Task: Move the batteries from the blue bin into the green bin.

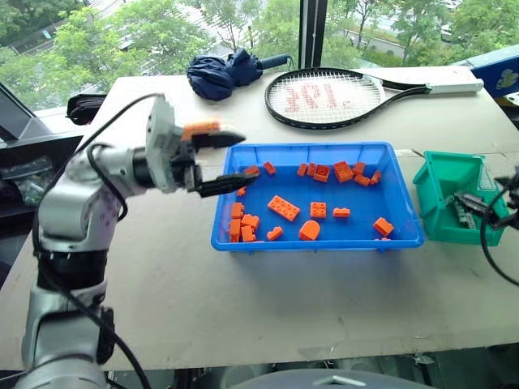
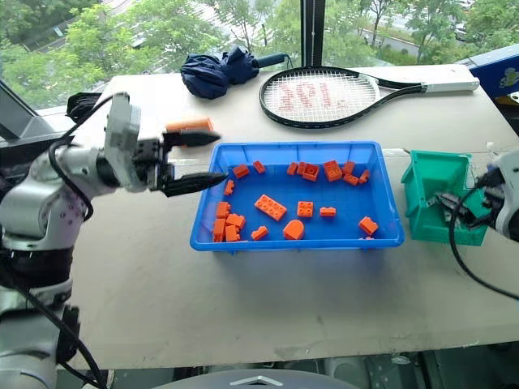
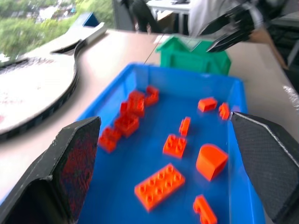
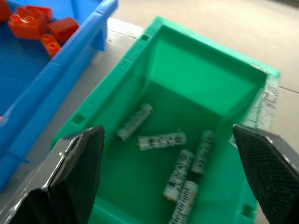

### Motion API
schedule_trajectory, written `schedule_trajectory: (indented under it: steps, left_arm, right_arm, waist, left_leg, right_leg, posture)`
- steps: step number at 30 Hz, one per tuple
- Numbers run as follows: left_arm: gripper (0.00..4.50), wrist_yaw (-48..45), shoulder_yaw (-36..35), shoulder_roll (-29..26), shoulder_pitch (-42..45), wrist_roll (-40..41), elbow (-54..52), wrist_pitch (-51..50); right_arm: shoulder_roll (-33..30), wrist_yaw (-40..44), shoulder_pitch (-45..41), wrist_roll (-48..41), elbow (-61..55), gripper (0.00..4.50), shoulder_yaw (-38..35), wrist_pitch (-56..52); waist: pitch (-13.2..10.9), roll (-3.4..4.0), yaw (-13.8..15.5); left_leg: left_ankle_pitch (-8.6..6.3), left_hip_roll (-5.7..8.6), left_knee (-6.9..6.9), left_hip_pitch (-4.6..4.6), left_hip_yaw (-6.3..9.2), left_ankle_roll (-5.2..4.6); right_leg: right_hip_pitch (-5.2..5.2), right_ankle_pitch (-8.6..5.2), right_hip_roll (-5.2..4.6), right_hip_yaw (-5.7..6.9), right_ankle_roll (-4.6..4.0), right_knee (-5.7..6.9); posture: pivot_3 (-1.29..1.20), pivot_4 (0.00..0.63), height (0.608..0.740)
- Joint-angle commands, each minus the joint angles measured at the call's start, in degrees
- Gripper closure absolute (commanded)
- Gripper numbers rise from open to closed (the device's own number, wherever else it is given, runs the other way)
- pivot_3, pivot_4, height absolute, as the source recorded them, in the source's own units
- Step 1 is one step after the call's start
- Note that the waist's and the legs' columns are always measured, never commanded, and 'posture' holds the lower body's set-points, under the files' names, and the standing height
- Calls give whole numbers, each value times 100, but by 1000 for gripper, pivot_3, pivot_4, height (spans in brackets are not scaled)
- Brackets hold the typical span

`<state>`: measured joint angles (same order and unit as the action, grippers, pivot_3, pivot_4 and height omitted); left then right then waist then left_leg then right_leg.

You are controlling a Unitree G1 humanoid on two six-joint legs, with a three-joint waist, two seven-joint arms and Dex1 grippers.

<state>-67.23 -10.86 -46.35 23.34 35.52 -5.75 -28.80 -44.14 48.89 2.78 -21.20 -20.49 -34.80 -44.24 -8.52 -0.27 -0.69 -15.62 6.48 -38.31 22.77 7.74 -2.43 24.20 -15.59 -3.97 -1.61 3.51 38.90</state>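
Observation:
The blue bin lies in the middle of the table with several orange bricks scattered inside. To its right stands the green bin; several batteries lie on its floor. My left gripper is open and hovers at the blue bin's left wall, pointing across the bricks with nothing between its fingers. My right gripper hangs open just above the green bin's mouth, holding nothing, with the batteries lying below it.
A tennis racket and a folded dark-blue umbrella lie on the table behind the blue bin. A black object sits at the far left edge. Bare tabletop stretches in front of both bins.

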Motion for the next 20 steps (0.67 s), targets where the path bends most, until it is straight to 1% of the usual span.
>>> schedule_trajectory:
  steps: [1,3,6,8,10,14,16,19,20]
  left_arm:
    - [0,159,-610,-171,-622,-57,-314,235]
    - [0,251,-795,-118,-1345,-257,-552,509]
    - [0,140,-1044,-12,-2585,-442,-935,928]
    - [0,258,-1154,129,-3129,-470,-1078,1068]
    - [0,325,-1149,309,-3577,-680,-1096,1458]
    - [0,370,-959,498,-4057,-1191,-849,2276]
    - [0,390,-879,633,-4220,-1293,-759,2570]
    - [0,367,-800,748,-4323,-1299,-744,2788]
    - [0,302,-769,750,-4349,-1269,-748,2829]
  right_arm:
    - [306,395,420,-363,-123,10,-682,1041]
    - [550,883,705,-808,56,10,-945,1478]
    - [745,1485,1246,-1182,186,10,-1037,1905]
    - [797,1781,1570,-1209,277,10,-972,2264]
    - [755,2092,1892,-1047,487,10,-806,2660]
    - [669,2426,2213,-677,1001,10,-408,3387]
    - [601,2515,2294,-395,1314,10,-132,3809]
    - [561,2411,2230,-374,1502,10,41,3948]
    - [538,2396,2224,-459,1457,10,75,3849]
  waist:
    - [-1,1,3]
    - [0,4,7]
    - [-1,5,8]
    - [-1,5,34]
    - [-1,5,84]
    - [1,6,168]
    - [4,8,167]
    - [3,8,164]
    - [3,8,164]
  left_leg:
    - [0,0,-7,1,-2,-1]
    - [-1,1,-5,-18,-4,-2]
    - [-8,0,17,-71,-11,-10]
    - [-11,-4,30,-84,-13,-14]
    - [-24,-5,28,-85,-13,-36]
    - [-28,-5,26,-101,-16,-40]
    - [-29,-5,26,-103,-17,-41]
    - [-30,-6,25,-102,-16,-42]
    - [-30,-6,26,-101,-16,-43]
  right_leg:
    - [-2,0,-1,-2,0,3]
    - [-20,1,-3,-3,1,0]
    - [-69,0,-3,-14,0,-12]
    - [-79,-2,-3,-15,-1,-20]
    - [-80,-1,-5,-13,-1,-17]
    - [-98,-1,-6,-12,-2,-21]
    - [-103,-1,-8,-11,-2,-27]
    - [-104,-1,-7,-9,-2,-31]
    - [-104,-2,-7,-8,-2,-32]
  posture:
    - [0,150,740]
    - [0,150,740]
    - [0,150,740]
    - [0,150,740]
    - [0,150,740]
    - [0,150,740]
    - [0,150,740]
    - [0,150,740]
    - [0,150,740]
